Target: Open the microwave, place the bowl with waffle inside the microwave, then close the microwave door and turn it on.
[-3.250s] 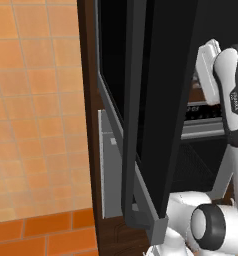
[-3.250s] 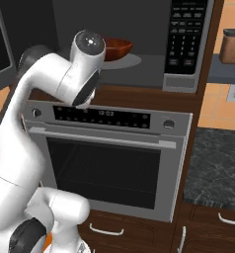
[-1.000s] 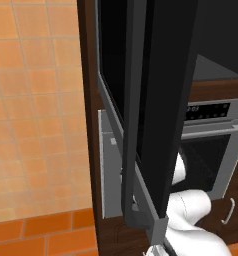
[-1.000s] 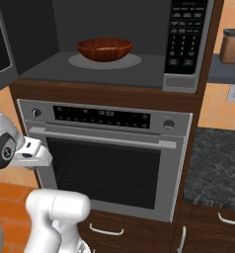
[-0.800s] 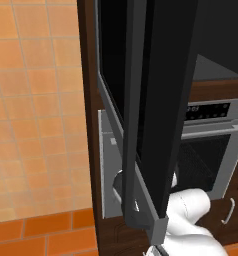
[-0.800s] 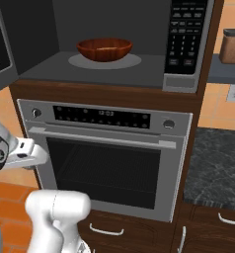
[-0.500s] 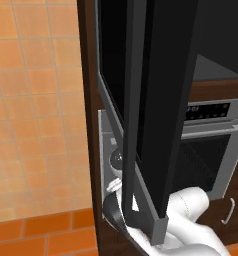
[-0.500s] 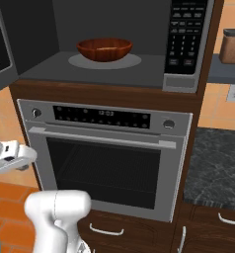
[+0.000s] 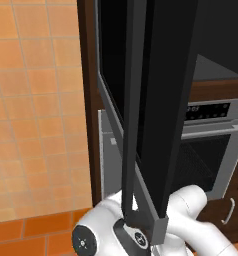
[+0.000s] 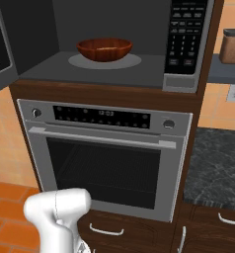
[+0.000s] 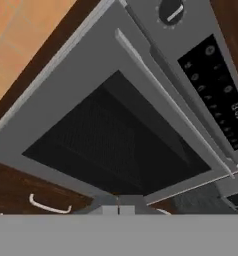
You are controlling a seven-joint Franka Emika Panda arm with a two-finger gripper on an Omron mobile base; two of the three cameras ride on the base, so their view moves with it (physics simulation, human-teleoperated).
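**Bowl is in, door stands wide open and the arm has dropped low**

The microwave point(image 10: 114, 44) sits above the oven point(image 10: 107, 158), its cavity open. The bowl point(image 10: 104, 49) rests on the pale turntable disc in the middle of the cavity floor, with the keypad point(image 10: 186, 37) to its right. Whether a waffle lies in it cannot be made out from this angle. The microwave door point(image 9: 156, 100) is swung fully out to the left, seen edge-on in the left base view as a tall dark slab with a grey frame along its lower edge.

The door is the thing to handle next, I judge. It looks stiff and fairly heavy, a rigid glass panel on a hinge, so it should swing as one piece under a steady push. The glass is glossy and likely slippery; the outer frame edge, far from the hinge, seems the best place to press or hook, since it gives the most leverage.

The hand view looks up along the oven front, at its mesh window point(image 11: 111, 145) and bar handle point(image 11: 171, 105). The end effector's fingertips are discernible there at the bottom centre, close together, so it is clenched or nearly so.

Compared with a second ago, the arm has sunk further: its white links point(image 9: 151, 225) now bulk below the door's bottom corner in the left base view, and the white wrist part seen at the left edge of the right base view has gone. Bowl and door have not moved
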